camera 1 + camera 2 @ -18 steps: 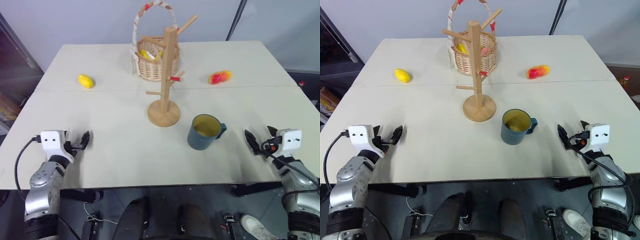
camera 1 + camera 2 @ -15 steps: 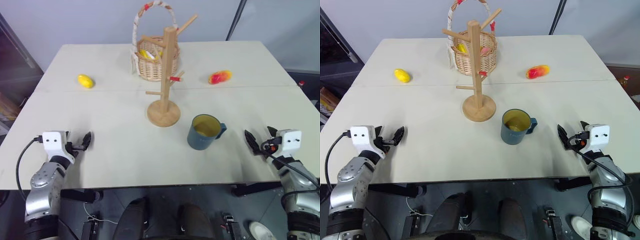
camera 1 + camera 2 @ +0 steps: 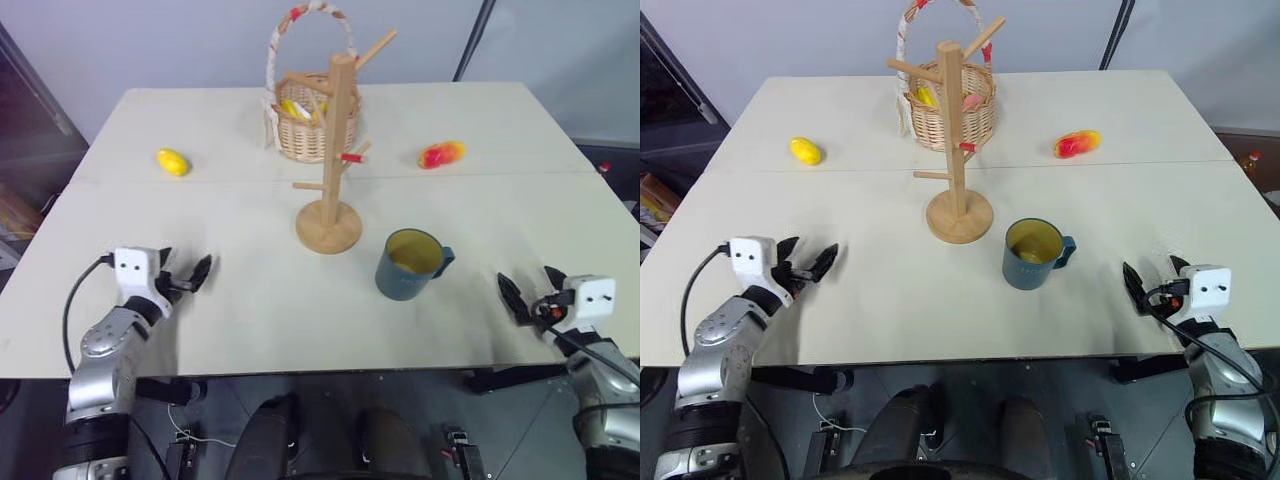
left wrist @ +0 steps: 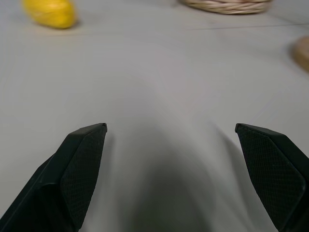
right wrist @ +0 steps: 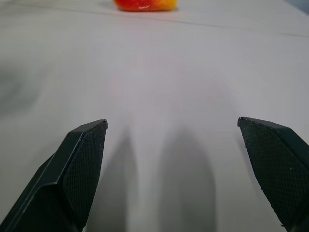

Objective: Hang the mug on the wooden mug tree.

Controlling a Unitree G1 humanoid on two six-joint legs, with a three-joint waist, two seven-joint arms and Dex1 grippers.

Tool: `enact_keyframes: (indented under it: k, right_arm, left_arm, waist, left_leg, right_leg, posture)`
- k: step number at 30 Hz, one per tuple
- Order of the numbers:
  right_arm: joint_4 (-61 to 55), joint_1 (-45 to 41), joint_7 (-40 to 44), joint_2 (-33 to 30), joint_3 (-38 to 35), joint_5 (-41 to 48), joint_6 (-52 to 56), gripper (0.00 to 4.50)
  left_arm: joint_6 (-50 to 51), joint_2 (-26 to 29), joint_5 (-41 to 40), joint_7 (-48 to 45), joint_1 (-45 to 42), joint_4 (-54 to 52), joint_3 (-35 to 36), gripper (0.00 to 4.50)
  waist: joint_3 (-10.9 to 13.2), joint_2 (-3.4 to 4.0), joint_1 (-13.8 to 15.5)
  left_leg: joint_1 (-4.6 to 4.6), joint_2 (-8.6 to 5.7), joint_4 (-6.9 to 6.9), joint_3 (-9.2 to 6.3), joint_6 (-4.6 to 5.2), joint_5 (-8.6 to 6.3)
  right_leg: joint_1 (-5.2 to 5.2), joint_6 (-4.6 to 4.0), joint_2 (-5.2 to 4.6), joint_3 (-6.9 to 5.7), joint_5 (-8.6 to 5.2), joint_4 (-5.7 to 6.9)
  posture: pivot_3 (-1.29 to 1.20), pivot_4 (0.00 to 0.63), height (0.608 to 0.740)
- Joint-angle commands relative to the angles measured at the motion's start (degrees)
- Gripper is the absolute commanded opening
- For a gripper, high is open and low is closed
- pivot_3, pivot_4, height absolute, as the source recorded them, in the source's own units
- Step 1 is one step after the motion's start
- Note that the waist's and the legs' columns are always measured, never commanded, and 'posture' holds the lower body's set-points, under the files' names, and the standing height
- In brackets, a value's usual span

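Black two-fingered left end effector (image 3: 188,279): jaws spread, empty, low over the pale counter (image 3: 220,320) near its front-left edge. Black two-fingered right end effector (image 3: 524,298): jaws spread wide, empty, near the front-right edge.

Dark teal-blue cylindrical mug (image 3: 410,264), yellowish inside: upright on the counter, right of centre, handle turned toward the right edge, well apart from both end effectors.

Light wooden mug tree (image 3: 331,160), round disc base, angled pegs, one red-tipped: mid-counter, just behind and left of the mug.

Wicker basket (image 3: 310,115) behind the tree; yellow fruit (image 3: 172,161) toward the back-left; red-orange fruit (image 3: 440,154) toward the back-right.

Step in hand: approach. Best taken by the right end effector gripping the rim or wall opposite the handle, leaving the handle free for a peg.

Change: left end effector has advanced inward; right has drawn slightly toward the front edge.
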Motion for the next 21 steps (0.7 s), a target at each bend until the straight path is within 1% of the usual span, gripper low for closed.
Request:
enact_keyframes:
  k: [1,4,6,9,13,21]
  right_arm:
    - [-5.4,2.4,1.0,-0.5,-2.8,2.7,0.2,4.48]
    - [-9.1,5.0,2.3,-0.4,-2.8,3.9,1.0,4.48]
    - [-14.9,8.1,4.1,0.5,-1.2,5.8,2.7,4.48]
    - [-19.9,9.8,4.8,1.2,1.6,6.2,4.9,4.48]
    - [-20.6,7.3,3.0,1.7,4.1,3.5,5.0,4.48]
    - [-20.8,3.3,1.9,2.3,6.6,1.7,5.2,4.48]
  left_arm:
    - [-1.4,0.6,-1.8,-5.0,-0.6,-4.4,-2.1,4.50]
    - [-1.0,0.9,-2.3,-8.5,-0.2,-6.4,-4.4,4.50]
    - [-0.3,1.5,-3.9,-13.8,0.6,-9.8,-8.1,4.50]
    - [1.2,2.3,-5.1,-18.5,1.5,-13.1,-12.1,4.50]
    - [1.5,2.9,-4.2,-20.7,1.5,-15.0,-15.5,4.50]
    - [2.5,1.9,-4.6,-20.7,0.3,-16.7,-17.1,4.50]
  waist:
    - [0.0,0.01,0.0]
    - [0.0,0.04,0.0]
    - [0.0,0.04,0.0]
    - [0.0,0.05,-0.1]
    - [-0.1,0.12,-0.3]
    - [-0.1,0.13,0.1]
  left_leg:
    - [0.00,0.00,0.00,0.00,0.00,0.00]
    - [0.00,0.00,0.00,0.00,0.00,0.00]
    - [-0.01,0.00,0.00,0.01,0.00,0.00]
    - [0.00,0.02,-0.03,0.00,0.00,0.00]
    - [0.01,0.02,-0.01,0.00,0.00,-0.01]
    - [-0.01,0.01,-0.01,0.00,0.01,0.00]
  right_leg:
    - [-0.01,-0.07,0.00,0.00,-0.04,0.00]
    - [0.00,-0.12,-0.02,0.01,-0.06,0.00]
    - [-0.01,-0.12,-0.02,0.02,-0.06,0.00]
    - [0.00,-0.14,-0.02,0.03,-0.07,-0.03]
    - [0.00,-0.21,-0.03,0.05,-0.10,-0.05]
    - [0.01,-0.20,-0.02,0.04,-0.10,-0.12]
  posture:
    - [0.00,0.150,0.740]
    - [0.00,0.150,0.740]
    - [0.00,0.150,0.740]
    - [0.00,0.150,0.740]
    - [0.00,0.150,0.740]
    - [0.00,0.150,0.740]
